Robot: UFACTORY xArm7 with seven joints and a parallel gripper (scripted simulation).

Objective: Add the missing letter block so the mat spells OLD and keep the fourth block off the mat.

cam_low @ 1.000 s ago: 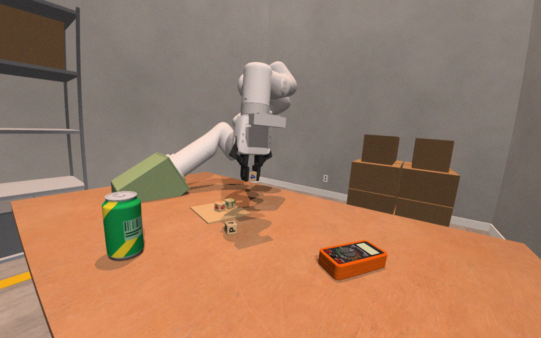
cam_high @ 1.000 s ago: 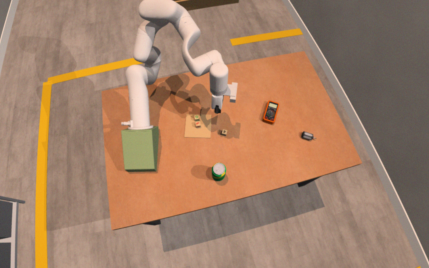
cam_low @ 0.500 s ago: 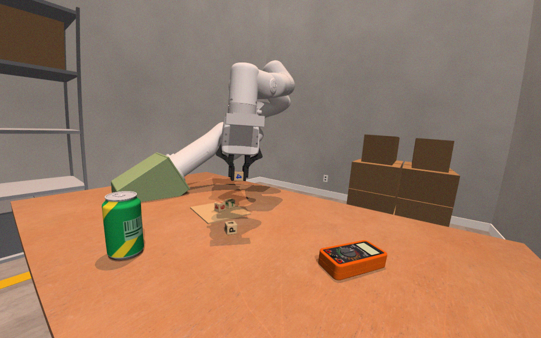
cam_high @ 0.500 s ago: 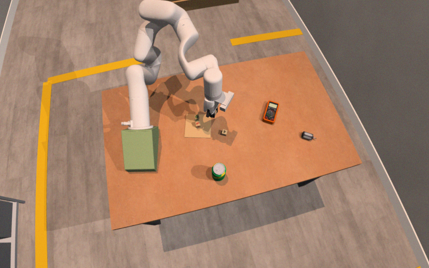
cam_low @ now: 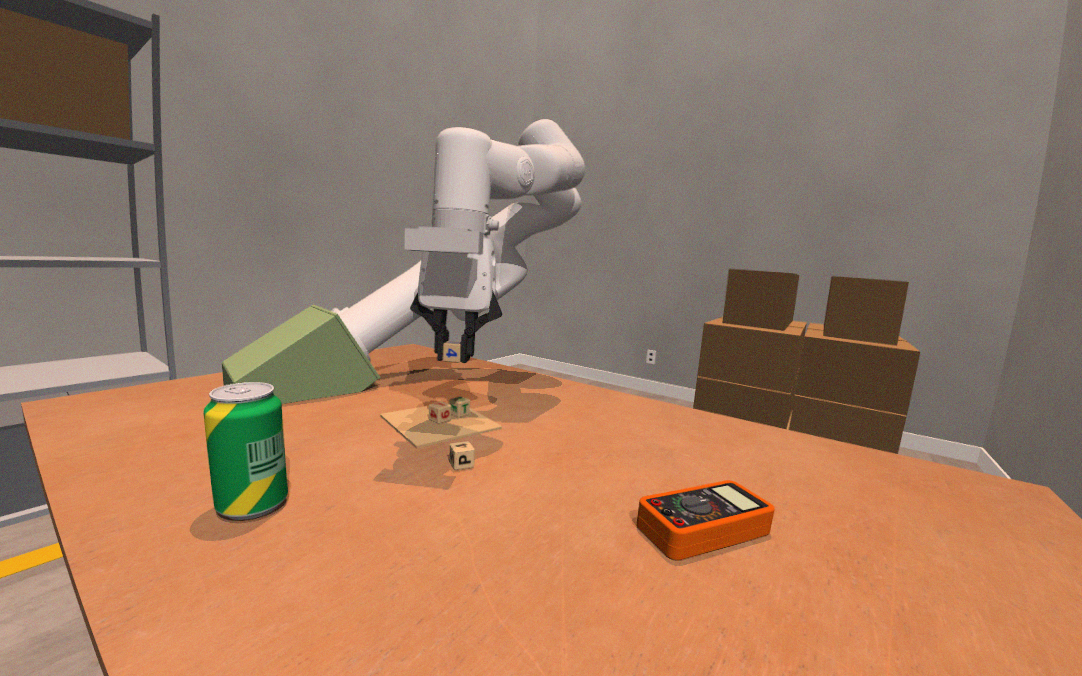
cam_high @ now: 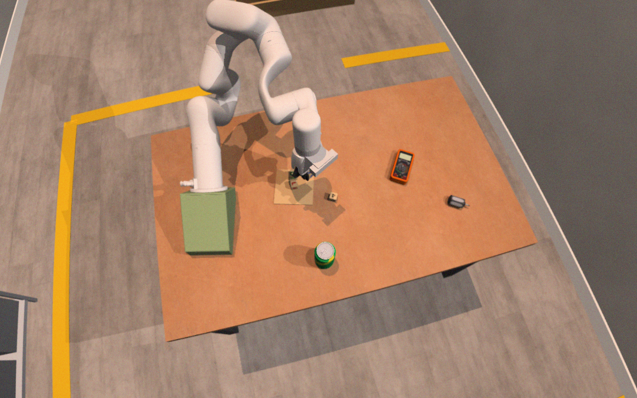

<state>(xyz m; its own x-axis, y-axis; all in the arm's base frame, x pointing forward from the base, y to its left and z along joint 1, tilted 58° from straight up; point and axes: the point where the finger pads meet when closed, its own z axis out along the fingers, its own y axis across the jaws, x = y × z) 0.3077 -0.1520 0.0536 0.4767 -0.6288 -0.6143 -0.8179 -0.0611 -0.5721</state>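
1. A small wooden block with a blue mark (cam_low: 450,351) is held clamped between the fingers of the gripper (cam_low: 454,351), which is pointed straight down.
2. The held block is seen raised above the worktop (cam_low: 528,579), over the far edge of the tan mat (cam_low: 419,432).
3. Two blocks are seen resting on the mat just beside each other: one with a red letter (cam_low: 438,411) and one with a green letter (cam_low: 460,406).
4. A fourth block with a black letter (cam_low: 462,455) is found off the mat, near its front edge.
5. In the top view the gripper (cam_high: 301,173) is seen over the mat's corner (cam_high: 286,197), and the green-lettered block is hidden beneath it.
6. A green can (cam_low: 246,450), an orange multimeter (cam_low: 704,518) and a small dark object (cam_high: 456,201) are placed well apart from the mat.
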